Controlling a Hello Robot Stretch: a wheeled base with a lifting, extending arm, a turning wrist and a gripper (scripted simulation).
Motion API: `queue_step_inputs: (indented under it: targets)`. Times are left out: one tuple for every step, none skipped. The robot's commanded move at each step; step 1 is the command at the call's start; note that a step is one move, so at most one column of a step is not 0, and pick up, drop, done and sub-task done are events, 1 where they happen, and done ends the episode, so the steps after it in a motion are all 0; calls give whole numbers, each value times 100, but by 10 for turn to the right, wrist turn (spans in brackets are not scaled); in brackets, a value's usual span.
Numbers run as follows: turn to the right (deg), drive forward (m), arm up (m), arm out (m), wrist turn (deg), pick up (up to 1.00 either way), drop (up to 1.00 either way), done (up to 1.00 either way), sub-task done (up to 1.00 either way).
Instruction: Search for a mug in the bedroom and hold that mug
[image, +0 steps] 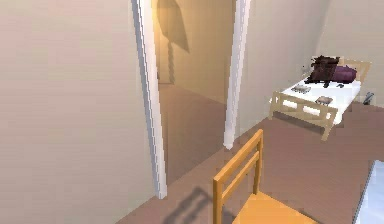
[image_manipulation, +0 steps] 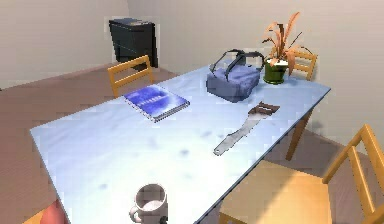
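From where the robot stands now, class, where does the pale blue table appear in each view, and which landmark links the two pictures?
Forward view: the table is a pale sliver at the bottom right corner.
Arm side view: the table spans the middle, a mug near its bottom edge.
Shared landmark: light wooden chairs beside the table.

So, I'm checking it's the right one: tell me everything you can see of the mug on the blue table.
The mug is pale grey-white, ceramic-looking, with a rounded body and a loop handle toward the arm side view's left. It stands upright, mouth up, pale inside; any contents cannot be told. It rests on the light blue table near its nearest edge, low in the arm side view. Only the tabletop touches it.
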Motion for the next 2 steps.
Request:
queue_step_inputs:
  targets:
    - [0, 0, 10, 0, 0, 0, 0, 0, 0]
    - [0, 0, 0, 0, 0, 0, 0, 100, 0]
